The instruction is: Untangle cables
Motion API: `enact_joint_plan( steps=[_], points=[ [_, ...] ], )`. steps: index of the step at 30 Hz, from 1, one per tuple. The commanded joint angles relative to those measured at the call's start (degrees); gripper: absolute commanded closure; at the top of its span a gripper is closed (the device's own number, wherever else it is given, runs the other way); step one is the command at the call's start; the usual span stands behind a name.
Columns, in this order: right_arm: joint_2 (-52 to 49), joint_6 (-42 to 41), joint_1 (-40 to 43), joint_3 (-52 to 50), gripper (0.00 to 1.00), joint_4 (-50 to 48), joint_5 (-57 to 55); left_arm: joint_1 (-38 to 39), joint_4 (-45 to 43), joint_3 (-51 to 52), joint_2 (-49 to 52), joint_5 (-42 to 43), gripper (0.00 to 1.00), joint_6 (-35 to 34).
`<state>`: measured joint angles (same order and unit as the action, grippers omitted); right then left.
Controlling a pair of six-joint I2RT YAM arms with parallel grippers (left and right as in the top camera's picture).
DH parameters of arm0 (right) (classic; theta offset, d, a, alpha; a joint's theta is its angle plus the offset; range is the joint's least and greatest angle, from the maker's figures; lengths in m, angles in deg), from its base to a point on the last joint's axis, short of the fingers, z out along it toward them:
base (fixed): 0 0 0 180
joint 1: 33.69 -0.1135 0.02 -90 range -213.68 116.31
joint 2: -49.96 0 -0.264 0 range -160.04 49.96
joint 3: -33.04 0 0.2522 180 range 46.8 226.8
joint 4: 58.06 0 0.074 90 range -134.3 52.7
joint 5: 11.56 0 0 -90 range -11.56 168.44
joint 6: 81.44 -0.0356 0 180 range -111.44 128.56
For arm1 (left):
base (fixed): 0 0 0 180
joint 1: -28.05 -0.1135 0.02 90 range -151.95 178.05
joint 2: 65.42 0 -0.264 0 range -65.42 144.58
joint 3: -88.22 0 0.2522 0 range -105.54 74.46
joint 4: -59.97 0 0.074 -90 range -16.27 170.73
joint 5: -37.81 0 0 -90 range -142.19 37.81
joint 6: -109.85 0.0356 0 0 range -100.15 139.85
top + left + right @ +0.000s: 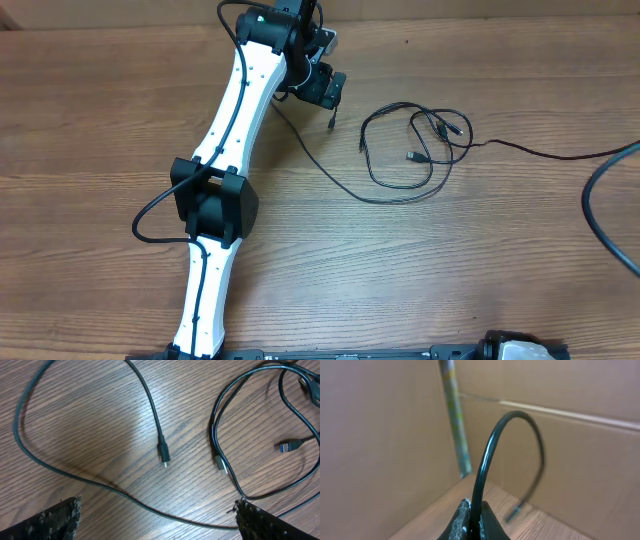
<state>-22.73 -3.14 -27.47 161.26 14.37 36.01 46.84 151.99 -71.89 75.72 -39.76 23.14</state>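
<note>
Overhead view: we note the thin black flexible cables on the brown wood-grain worktop, centre-right, just beside the left hand. Several loops overlap there with plug ends inside. One strand runs off twd. the right edge.

Left wrist view: the left hand is spread wide, with nothing betw. its fingers. A small silver-tipped plug end lies free on the wood ahead of it.

Right wrist view: the right hand is pinched tight on one arching black cord. We cannot match this cord to the overhead view.

Assessment: early stage. One long strand lies clear of the pile; the main overlap is not yet separated.
</note>
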Motion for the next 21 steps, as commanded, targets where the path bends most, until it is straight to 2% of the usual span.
enact_joint_plan(
  steps=[1, 7, 14, 21],
  points=[
    [-6.5, 7.4, 0.0, 0.7, 0.96, -4.0, -1.6, 0.5, 0.2, -0.4, -1.1, 1.3, 0.00, -0.5],
    [-18.9, 12.2, 4.3, 0.7, 0.96, -12.2, -0.9, 0.9, 1.5, -0.4, -1.2, 4.5, 0.00, -0.5],
    [-32.2, 8.5, 12.8, 0.7, 0.96, -8.1, 17.4, 1.8, 3.0, -0.4, -1.2, 7.1, 0.01, -0.5],
    [-37.8, 8.8, 19.5, 0.7, 0.93, -7.6, 20.7, 4.4, 2.0, -0.6, -1.5, 7.1, 0.00, -0.5]
  ],
)
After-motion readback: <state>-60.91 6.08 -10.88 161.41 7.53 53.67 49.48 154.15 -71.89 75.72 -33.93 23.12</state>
